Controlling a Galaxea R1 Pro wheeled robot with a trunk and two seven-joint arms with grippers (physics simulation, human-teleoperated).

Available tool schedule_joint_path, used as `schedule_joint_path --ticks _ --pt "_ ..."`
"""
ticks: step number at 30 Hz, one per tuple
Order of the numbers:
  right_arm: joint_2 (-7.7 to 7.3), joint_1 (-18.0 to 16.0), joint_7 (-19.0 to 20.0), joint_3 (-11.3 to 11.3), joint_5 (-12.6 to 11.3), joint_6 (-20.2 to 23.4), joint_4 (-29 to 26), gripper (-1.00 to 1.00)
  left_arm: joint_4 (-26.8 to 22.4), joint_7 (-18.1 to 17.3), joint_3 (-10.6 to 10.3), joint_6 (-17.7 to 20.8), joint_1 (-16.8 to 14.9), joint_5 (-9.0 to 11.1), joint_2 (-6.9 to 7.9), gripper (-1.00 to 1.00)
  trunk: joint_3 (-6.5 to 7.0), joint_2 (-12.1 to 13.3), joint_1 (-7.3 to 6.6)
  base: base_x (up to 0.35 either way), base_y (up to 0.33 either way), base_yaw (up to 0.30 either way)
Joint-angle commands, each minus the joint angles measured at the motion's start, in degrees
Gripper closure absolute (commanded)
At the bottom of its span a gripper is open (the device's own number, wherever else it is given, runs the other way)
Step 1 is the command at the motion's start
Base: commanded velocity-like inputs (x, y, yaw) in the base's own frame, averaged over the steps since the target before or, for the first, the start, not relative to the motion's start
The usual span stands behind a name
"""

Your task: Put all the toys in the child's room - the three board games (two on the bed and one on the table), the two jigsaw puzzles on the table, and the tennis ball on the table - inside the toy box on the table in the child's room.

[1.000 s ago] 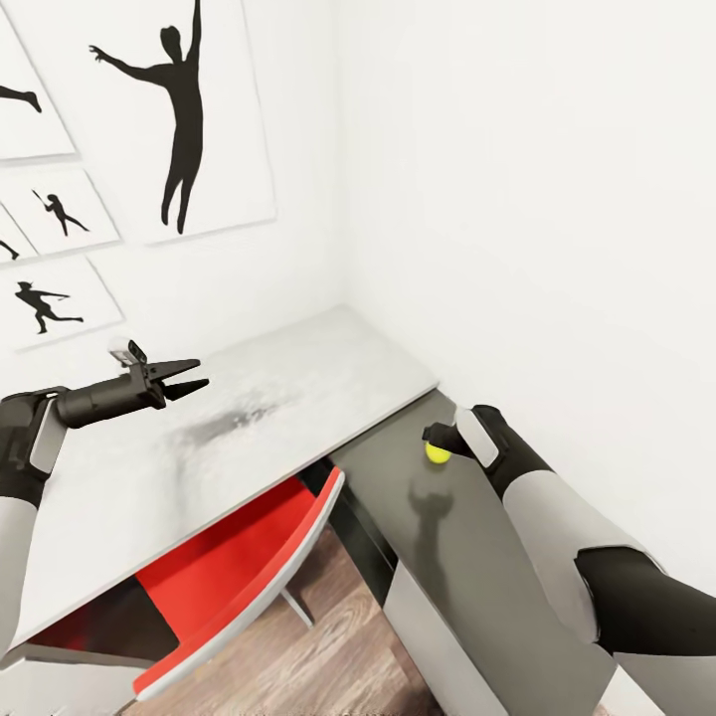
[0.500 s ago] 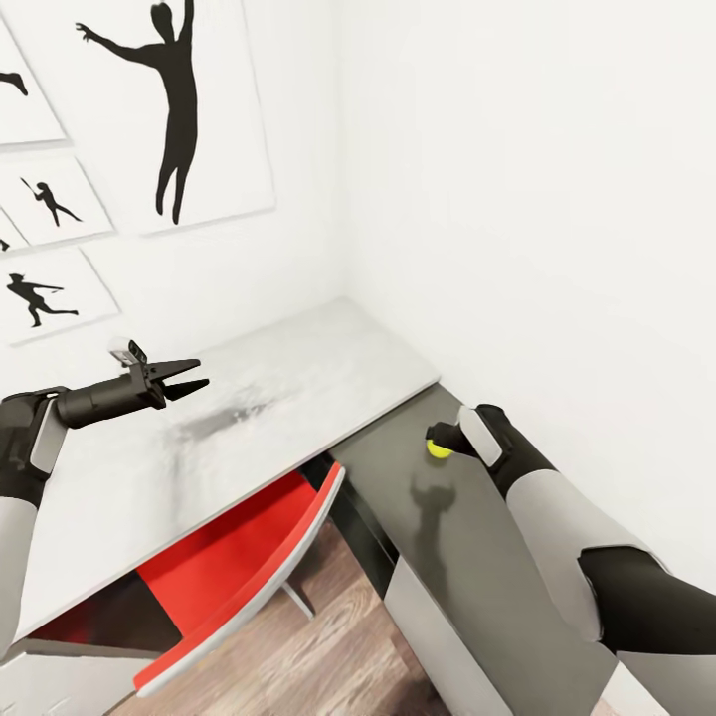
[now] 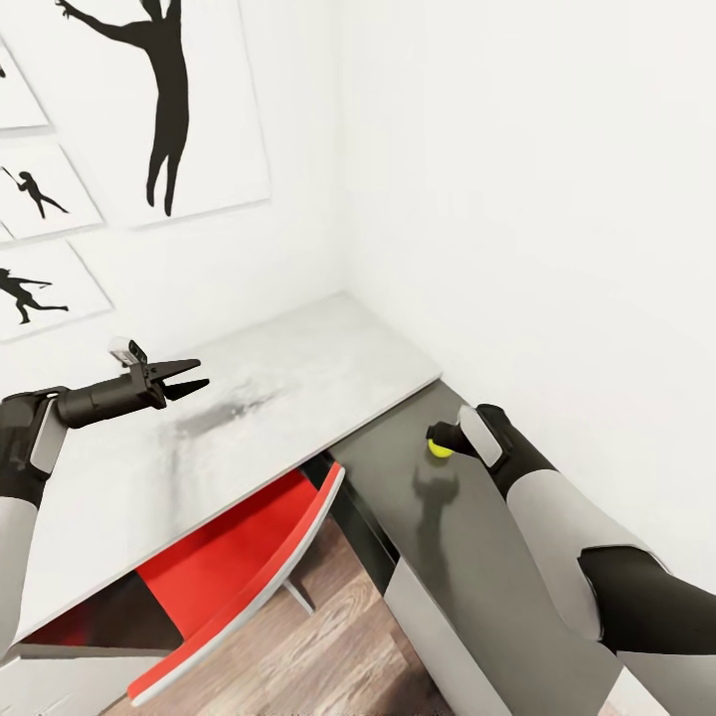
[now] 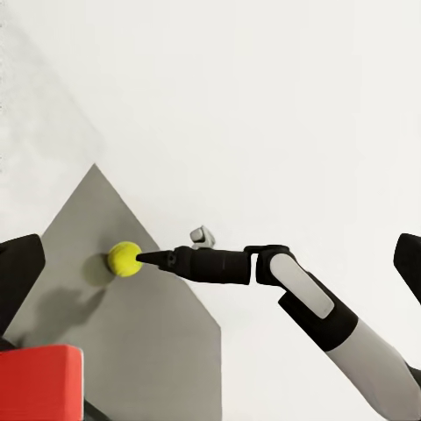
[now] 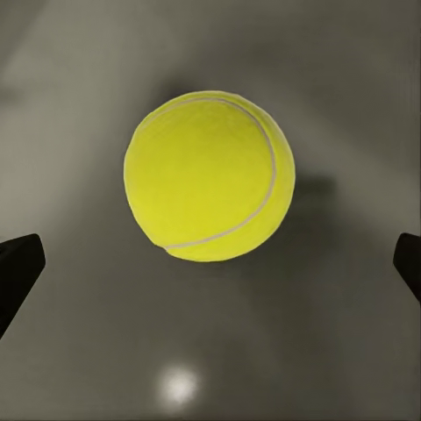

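In the corner of the white-walled room the desk (image 3: 298, 378) turns an L: a pale grey top along the wall with the pictures, and a lower dark grey wing (image 3: 467, 557) running along the bare wall. The tennis ball (image 3: 439, 448) lies on the dark wing, close to where it meets the pale top and not far from the bare wall.

The right claw (image 3: 435, 435) reaches out over the wing, its tips at the ball. From the camera on that arm the ball (image 5: 209, 175) sits between two dark finger ends (image 5: 17, 267) that stand wide apart at either edge, neither one touching it; the claw is spread, with nothing clamped. Seen from the other arm's camera, the right claw (image 4: 145, 258) looks like a dark point just at the side of the ball (image 4: 124, 259), which casts a soft shadow on the grey surface.

The left claw (image 3: 195, 376) hangs above the pale top, well apart from the ball, its two thin fingers spread wide apart and holding nothing.

A red chair (image 3: 239, 577) is tucked under the pale top, over the wood-plank floor (image 3: 328, 656). Black silhouette pictures (image 3: 169, 109) of sporting figures hang on the wall above the desk.
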Motion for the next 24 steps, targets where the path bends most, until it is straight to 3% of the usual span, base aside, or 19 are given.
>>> schedule_joint_path --ticks 1,24 --pt "0.03 -0.04 -0.53 0.32 -0.6 0.13 -0.08 -1.0 0.0 -0.11 -0.01 0.56 -0.04 0.12 0.01 -1.0 -0.19 -0.11 0.03 0.002 0.0 0.0" --pt "-0.08 -0.04 -0.54 0.27 -0.68 0.04 -0.05 -1.0 0.01 -0.11 0.0 0.56 -0.04 0.12 0.02 -1.0 -0.68 -0.11 0.03 0.044 0.018 0.0"
